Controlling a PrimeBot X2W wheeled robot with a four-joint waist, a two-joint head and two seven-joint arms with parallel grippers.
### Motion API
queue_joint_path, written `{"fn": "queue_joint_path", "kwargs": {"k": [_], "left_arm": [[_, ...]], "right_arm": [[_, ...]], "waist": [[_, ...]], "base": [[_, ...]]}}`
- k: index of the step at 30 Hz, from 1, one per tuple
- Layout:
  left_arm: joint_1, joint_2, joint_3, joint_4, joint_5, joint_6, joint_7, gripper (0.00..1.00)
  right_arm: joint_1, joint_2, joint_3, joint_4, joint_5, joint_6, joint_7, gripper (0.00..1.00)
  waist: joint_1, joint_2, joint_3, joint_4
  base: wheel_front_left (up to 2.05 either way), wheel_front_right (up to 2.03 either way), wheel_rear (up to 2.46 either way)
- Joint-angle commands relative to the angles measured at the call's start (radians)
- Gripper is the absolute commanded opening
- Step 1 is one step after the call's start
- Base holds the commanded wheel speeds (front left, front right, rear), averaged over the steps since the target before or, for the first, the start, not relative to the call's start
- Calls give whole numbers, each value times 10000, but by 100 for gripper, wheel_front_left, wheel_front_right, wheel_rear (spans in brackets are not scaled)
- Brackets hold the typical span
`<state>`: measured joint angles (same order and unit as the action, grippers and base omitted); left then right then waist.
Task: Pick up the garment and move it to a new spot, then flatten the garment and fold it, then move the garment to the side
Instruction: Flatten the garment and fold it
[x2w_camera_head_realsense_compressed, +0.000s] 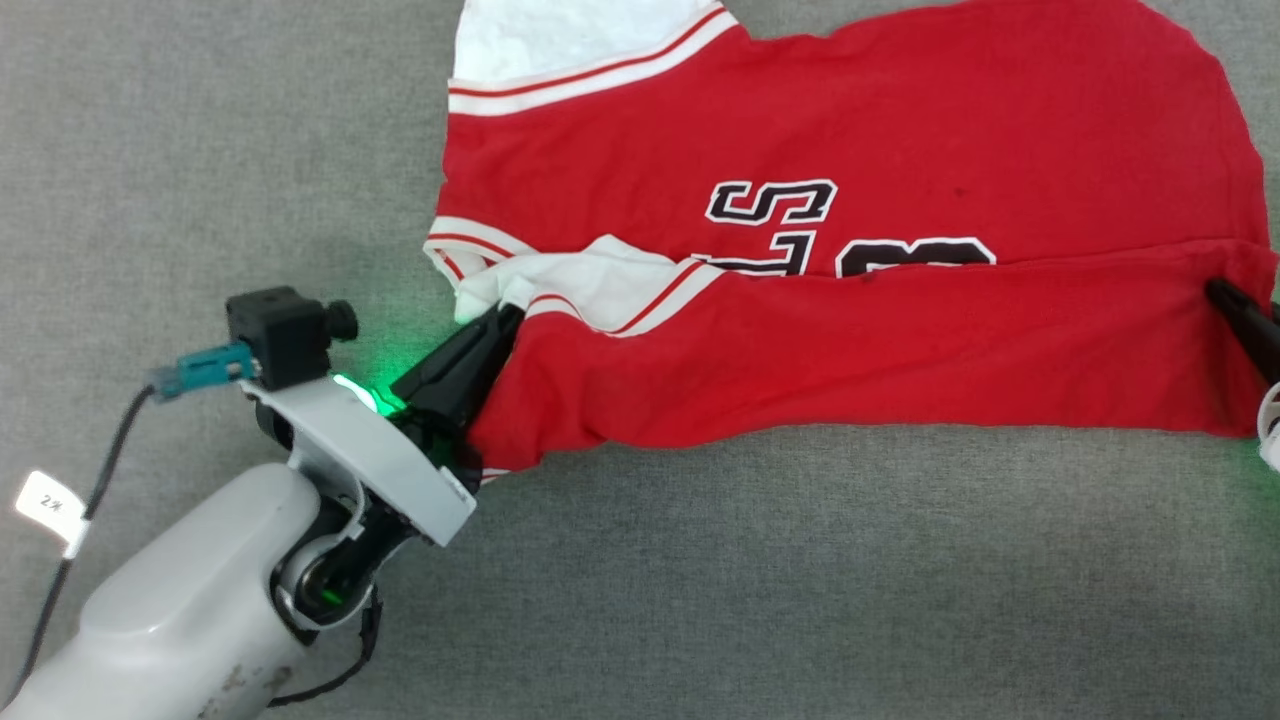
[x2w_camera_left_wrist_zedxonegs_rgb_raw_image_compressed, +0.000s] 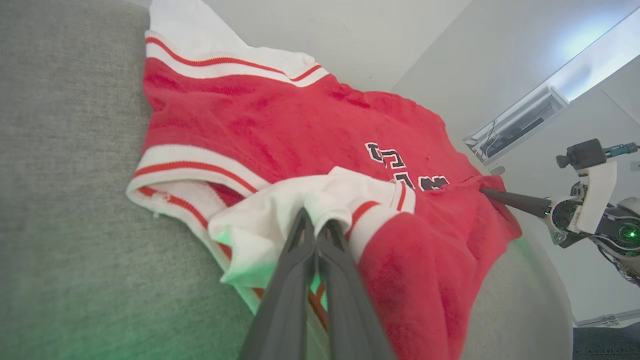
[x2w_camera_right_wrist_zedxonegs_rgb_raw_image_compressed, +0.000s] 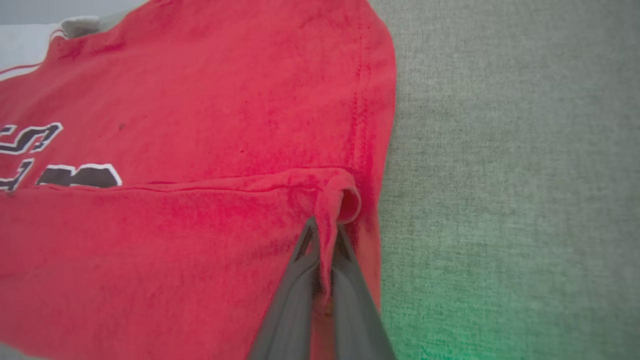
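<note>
Shirt (x2w_camera_head_realsense_compressed: 900, 150) lay on the grey cloth-covered table (x2w_camera_head_realsense_compressed: 700, 600), front up. Its near long edge was doubled over onto the front, and the fold's edge cut across the black white-edged lettering (x2w_camera_head_realsense_compressed: 775, 205), hiding the lower part of it.

Left gripper (x2w_camera_head_realsense_compressed: 508, 316) at the shirt's left end: fingers pressed together on the white sleeve (x2w_camera_head_realsense_compressed: 590, 285), which bunched around the tips – clearer in the left wrist view, gripper (x2w_camera_left_wrist_zedxonegs_rgb_raw_image_compressed: 315, 224), sleeve (x2w_camera_left_wrist_zedxonegs_rgb_raw_image_compressed: 265, 220). Second white sleeve (x2w_camera_head_realsense_compressed: 570, 40) lay flat at the shirt's far left corner.

Right gripper (x2w_camera_head_realsense_compressed: 1215, 292) at the shirt's right end: fingers clamped on a curl of red hem – in the right wrist view, gripper (x2w_camera_right_wrist_zedxonegs_rgb_raw_image_compressed: 325, 231), the cloth ran down between the two fingers. It also showed in the left wrist view (x2w_camera_left_wrist_zedxonegs_rgb_raw_image_compressed: 484, 191), tips at the shirt's edge.

Green light fell on the table beside both ends of the shirt.
</note>
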<state>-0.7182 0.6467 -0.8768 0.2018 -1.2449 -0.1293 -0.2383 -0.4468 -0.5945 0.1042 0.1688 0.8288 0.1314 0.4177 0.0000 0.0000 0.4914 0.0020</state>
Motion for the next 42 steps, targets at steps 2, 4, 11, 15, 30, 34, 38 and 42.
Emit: {"fn": "queue_joint_path", "kwargs": {"k": [2,4,11,15,30,34,38,42], "left_arm": [[-102,1,-290,380,159,-4,-22,13],[-236,7,-389,669,274,1,-90,88],[-688,309,-234,1207,729,28,-199,100],[-983,965,-502,764,1031,1192,1147,100],[-569,2448,-1122,-2793,-1029,3513,5988,100],[-378,2217,-848,-2363,-1990,3394,6308,100],[-402,1794,-786,-1379,-2863,2935,6927,100],[-466,1459,-975,-425,-3264,2503,7570,100]], "right_arm": [[-98,-53,206,172,-102,-16,-114,0],[-91,-86,382,301,-221,-16,-361,29],[300,-136,503,398,-208,-16,-1146,100],[641,-143,311,263,-109,-16,-1415,100],[1006,168,152,-109,-145,-16,-1296,100],[885,234,136,-165,-103,-16,-1271,100],[667,293,164,-170,-69,-16,-1272,100],[583,335,239,-149,-46,-16,-1301,100]], "waist": [[0,0,-88,12],[0,0,-225,17],[0,0,-896,121],[0,0,-1251,139],[0,0,-1239,-240],[0,0,-1085,-390],[0,0,-951,-570],[0,0,-853,-723]], "base": [[0,0,0],[0,0,0],[0,0,0],[0,0,0],[0,0,0],[0,0,0],[0,0,0],[0,0,0]]}}
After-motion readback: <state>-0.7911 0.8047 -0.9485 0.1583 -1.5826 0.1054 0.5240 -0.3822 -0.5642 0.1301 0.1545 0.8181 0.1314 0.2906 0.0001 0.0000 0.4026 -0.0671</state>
